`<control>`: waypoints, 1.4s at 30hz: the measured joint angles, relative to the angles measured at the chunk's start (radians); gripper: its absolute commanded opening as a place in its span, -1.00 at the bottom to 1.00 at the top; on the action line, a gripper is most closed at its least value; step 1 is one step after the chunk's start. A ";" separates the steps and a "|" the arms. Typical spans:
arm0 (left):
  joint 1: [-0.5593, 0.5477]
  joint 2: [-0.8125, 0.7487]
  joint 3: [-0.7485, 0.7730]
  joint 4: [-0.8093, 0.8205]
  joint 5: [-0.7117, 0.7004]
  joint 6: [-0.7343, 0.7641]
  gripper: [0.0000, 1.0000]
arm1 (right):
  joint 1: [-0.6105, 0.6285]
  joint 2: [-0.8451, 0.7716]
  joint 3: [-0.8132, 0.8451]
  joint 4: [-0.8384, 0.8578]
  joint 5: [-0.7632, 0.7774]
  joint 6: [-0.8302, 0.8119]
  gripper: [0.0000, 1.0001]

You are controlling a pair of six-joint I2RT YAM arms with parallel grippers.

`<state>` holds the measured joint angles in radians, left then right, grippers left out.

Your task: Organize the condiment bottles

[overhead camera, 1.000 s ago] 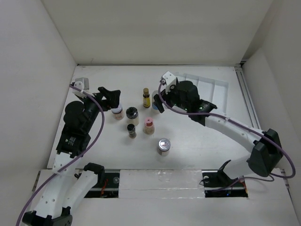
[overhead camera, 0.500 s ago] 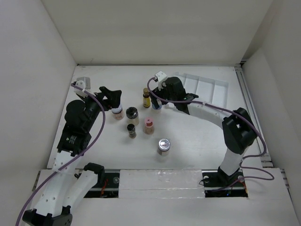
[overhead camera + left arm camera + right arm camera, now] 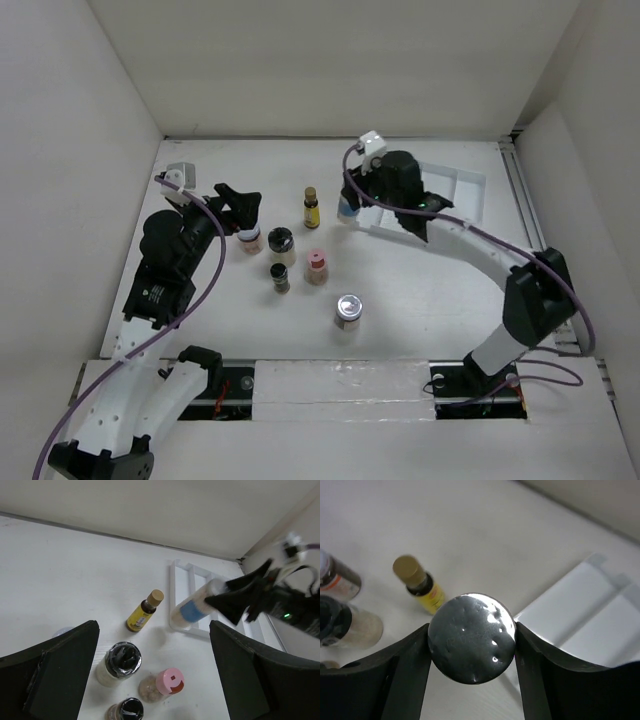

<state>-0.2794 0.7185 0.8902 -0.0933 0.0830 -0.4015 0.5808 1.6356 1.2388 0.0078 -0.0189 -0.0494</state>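
Over tray (image 3: 455,195) rim, R gripper (image 3: 471,639) pinches blue-labelled bottle (image 3: 192,611) by cap; straighten, lower into end slot. L gripper (image 3: 153,630) spread.

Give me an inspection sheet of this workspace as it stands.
Surface: white table, no spills seen.
Job's things: upright on the table are the yellow-labelled bottle, black-capped jar, small black-capped jar, pink-capped jar, silver-capped jar and pale-capped jar. The blue-labelled bottle is tilted at the left edge of the white tray.
Clutter: nothing seen.
Grippers: right gripper shut on the blue-labelled bottle's cap. Left gripper open, by the pale-capped jar.
Cables: purple cables along both arms, clear of bottles.
Surroundings: white walls on three sides.
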 measured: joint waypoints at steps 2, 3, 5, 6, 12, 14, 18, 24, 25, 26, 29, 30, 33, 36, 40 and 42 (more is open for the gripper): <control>0.000 0.005 0.000 0.000 0.003 0.000 0.78 | -0.058 -0.087 0.000 0.014 0.019 0.002 -0.28; 0.000 0.006 0.000 0.000 0.005 0.000 0.78 | -0.098 -0.125 0.003 0.031 0.031 0.003 -0.28; 0.000 0.006 0.000 0.000 0.011 -0.001 0.78 | -0.189 -0.170 0.016 0.068 0.056 0.012 -0.28; 0.000 0.006 0.000 0.000 0.012 -0.001 0.78 | -0.238 -0.182 0.024 0.086 0.074 0.017 -0.28; 0.000 0.005 0.000 0.002 0.016 0.000 0.78 | -0.461 -0.117 0.039 0.110 0.206 0.029 -0.31; 0.000 0.005 0.000 0.003 0.016 0.000 0.78 | -0.499 -0.076 0.039 0.090 0.221 0.032 -0.34; 0.000 0.005 0.000 0.007 0.022 -0.001 0.78 | -0.563 -0.003 0.043 0.044 0.220 0.050 -0.34; 0.000 0.006 0.000 0.007 0.023 -0.001 0.78 | -0.646 0.041 0.061 0.021 0.187 0.082 -0.34; 0.000 0.006 0.000 0.007 0.023 -0.001 0.78 | -0.659 0.044 0.063 0.021 0.184 0.088 -0.34; 0.000 0.006 0.000 0.007 0.024 -0.001 0.78 | -0.669 0.046 0.064 0.022 0.182 0.092 -0.34; 0.000 0.009 0.000 0.007 0.028 -0.001 0.78 | -0.687 0.060 0.066 0.024 0.183 0.102 -0.34; 0.000 0.011 0.000 0.007 0.029 0.000 0.78 | -0.691 0.072 0.070 0.024 0.183 0.106 -0.34; 0.000 0.016 0.000 0.007 0.035 0.000 0.78 | -0.694 0.130 0.089 0.028 0.181 0.111 -0.20; 0.000 0.021 0.000 0.008 0.040 -0.001 0.78 | -0.694 0.191 0.102 0.030 0.176 0.115 0.15; 0.000 0.025 0.000 0.007 0.042 -0.001 0.78 | -0.692 0.214 0.113 0.053 0.178 0.116 0.79; 0.000 0.025 0.000 0.008 0.042 -0.001 0.78 | -0.692 0.208 0.113 0.066 0.187 0.112 1.00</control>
<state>-0.2798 0.7437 0.8902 -0.0856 0.1249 -0.4023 -0.1116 1.8435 1.3514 0.0734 0.1677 0.0628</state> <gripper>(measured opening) 0.884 0.934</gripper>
